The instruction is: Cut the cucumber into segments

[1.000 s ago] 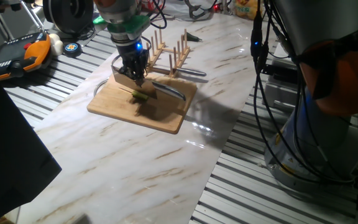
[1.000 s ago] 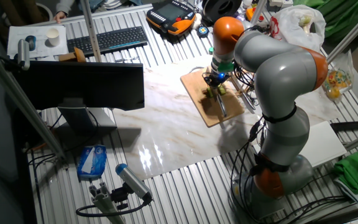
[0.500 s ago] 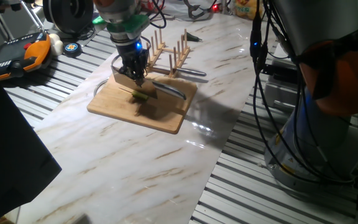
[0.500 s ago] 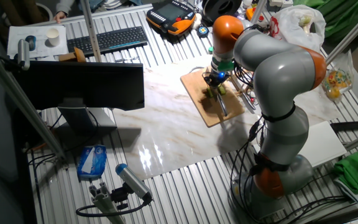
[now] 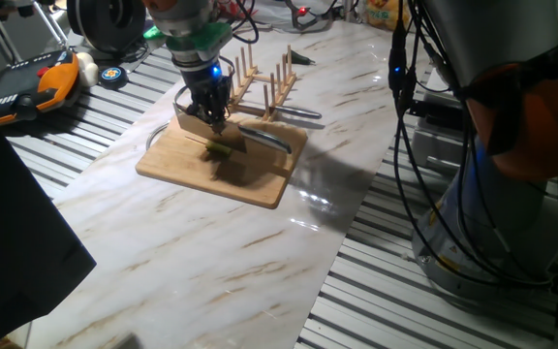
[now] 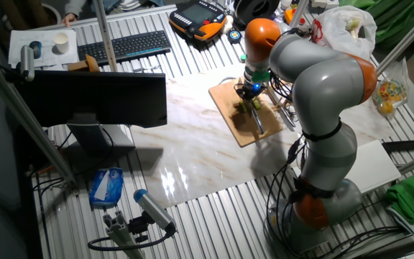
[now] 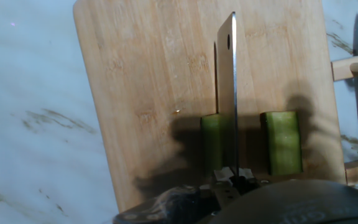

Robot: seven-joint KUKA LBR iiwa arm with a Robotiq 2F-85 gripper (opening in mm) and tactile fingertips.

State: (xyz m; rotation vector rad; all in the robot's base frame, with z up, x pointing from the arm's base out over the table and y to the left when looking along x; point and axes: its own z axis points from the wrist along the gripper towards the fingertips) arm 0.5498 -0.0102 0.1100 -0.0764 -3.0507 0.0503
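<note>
Two cucumber segments beside knife blade on board

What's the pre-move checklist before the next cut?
1. Knife blade held in claw, edge-on and upright: ok.
2. Blade over cucumber piece: ok.
3. Cut segment lies apart, right of blade: ok.
4. Both pieces on wooden board: ok.
5. Blade contact depth: cannot tell.
6. Second knife in wooden rack lies clear of the cut: ok.
</note>
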